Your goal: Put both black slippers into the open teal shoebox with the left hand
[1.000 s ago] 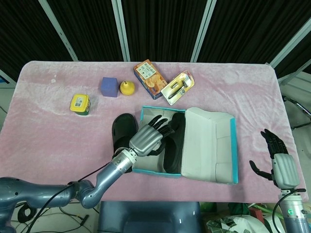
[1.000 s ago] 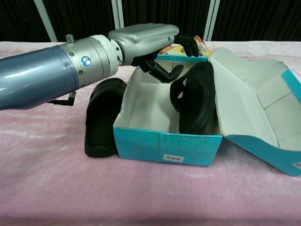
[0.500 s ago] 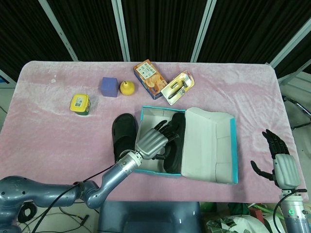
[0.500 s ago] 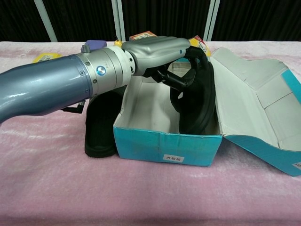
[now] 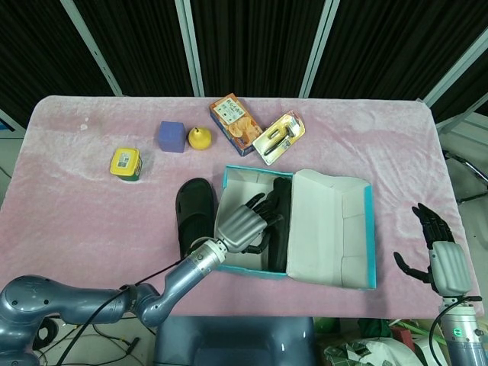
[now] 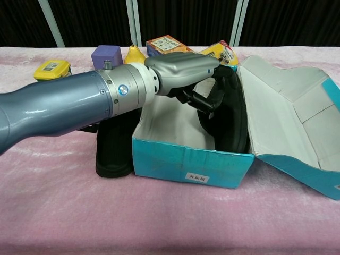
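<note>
1. Teal cardboard shoebox (image 5: pixel 367 229), near the table's front edge, holds 1 black rubber slipper (image 6: pixel 231 117) on edge, gripped by the left hand (image 5: pixel 242 224).
2. Second black slipper (image 5: pixel 192 210) lies outside, against its left wall.
3. Right hand (image 5: pixel 438 248) is spread, empty.
4. Yellow tin (image 5: pixel 126 163), purple cube (image 5: pixel 172 136), orange carton (image 5: pixel 235 123) stand toward the far edge; labels unreadable.

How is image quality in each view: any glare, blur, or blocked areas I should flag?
Head view: evenly lit and sharp, soft shadows only, nothing blown out. Chest view: the left forearm fills the left side, slightly soft and carrying bright highlights, hiding only the far end of the slipper on the table; the teal shoebox and the slipper inside it stay sharp.
</note>
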You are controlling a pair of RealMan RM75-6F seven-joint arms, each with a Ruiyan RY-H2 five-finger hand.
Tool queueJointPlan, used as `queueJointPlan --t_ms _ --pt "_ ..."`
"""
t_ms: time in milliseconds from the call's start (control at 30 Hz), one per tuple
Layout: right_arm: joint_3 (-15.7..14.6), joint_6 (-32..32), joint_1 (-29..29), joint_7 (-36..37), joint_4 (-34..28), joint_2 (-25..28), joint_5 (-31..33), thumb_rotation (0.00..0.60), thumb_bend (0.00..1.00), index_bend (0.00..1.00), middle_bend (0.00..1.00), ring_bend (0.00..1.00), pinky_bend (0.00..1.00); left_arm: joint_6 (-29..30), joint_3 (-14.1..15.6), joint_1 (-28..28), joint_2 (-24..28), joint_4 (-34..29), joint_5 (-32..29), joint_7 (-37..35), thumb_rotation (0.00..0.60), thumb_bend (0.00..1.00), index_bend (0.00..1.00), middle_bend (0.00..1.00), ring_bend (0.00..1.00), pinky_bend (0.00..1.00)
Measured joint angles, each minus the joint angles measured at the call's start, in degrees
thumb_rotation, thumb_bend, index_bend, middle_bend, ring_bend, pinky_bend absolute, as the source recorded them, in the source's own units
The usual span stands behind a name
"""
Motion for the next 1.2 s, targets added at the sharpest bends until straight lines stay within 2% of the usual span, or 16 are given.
queueJointPlan --t_ms 233,333,467,533,600,800,867,1000,1200 --pt "0.1 -0.2 0.2 0.1 0.1 -0.1 0.1 0.6 0.22 0.0 0.02 0.0 0.09 0.0 0.6 0.0 -0.2 0.2 -1.1 0.7 0.316 0.64 0.17 0.21 0.06 0.05" --pt "0.1 -0.3 0.2 0.0 0.1 -0.2 0.1 0.6 0.22 0.0 0.02 0.0 0.09 0.8 0.4 0.2 -0.4 0.1 -0.4 -0.1 0.314 0.56 0.12 0.15 0.04 0.05" --pt "0.1 -0.2 0.2 -0.2 0.0 -0.2 0.0 0.6 0.22 0.0 0.03 0.0 0.09 2.3 -0.2 0.7 -0.7 -0.1 1.7 -3.1 0.312 0.31 0.06 0.1 0.01 0.05" --pt "0.1 -0.2 0.2 -0.1 -0.1 -0.2 0.0 0.6 0.22 0.0 0.03 0.0 0.09 2.9 -0.4 1.0 -0.8 -0.2 2.7 -4.6 0.312 0.22 0.06 0.09 0.01 0.05" --pt "0.2 -0.2 0.2 -0.1 -0.1 -0.1 0.0 0.6 0.22 0.0 0.03 0.0 0.09 3.6 -0.5 1.4 -0.8 -0.2 3.8 -5.6 0.314 0.18 0.05 0.09 0.01 0.05" --pt "0.2 -0.2 0.3 -0.1 -0.1 -0.1 -0.1 0.6 0.22 0.0 0.02 0.0 0.09 6.5 -0.5 2.8 -0.4 -1.1 5.8 -7.3 0.321 0.16 0.06 0.11 0.01 0.05" --pt "0.2 -0.2 0.3 0.0 0.0 -0.1 -0.1 0.6 0.22 0.0 0.02 0.0 0.09 8.4 -0.6 3.7 0.2 -2.1 6.5 -7.7 0.37 0.16 0.07 0.11 0.01 0.05" --pt "0.2 -0.3 0.3 0.5 0.4 0.0 -0.1 0.6 0.22 0.0 0.02 0.0 0.09 13.0 -0.7 6.5 3.4 -6.0 6.7 -6.6 0.539 0.16 0.08 0.1 0.02 0.05" --pt "0.2 -0.7 0.8 1.1 0.9 -0.2 -0.6 0.6 0.22 0.0 0.02 0.0 0.09 18.2 -1.0 11.2 10.6 -12.7 1.9 0.4 0.548 0.15 0.09 0.09 0.02 0.06"
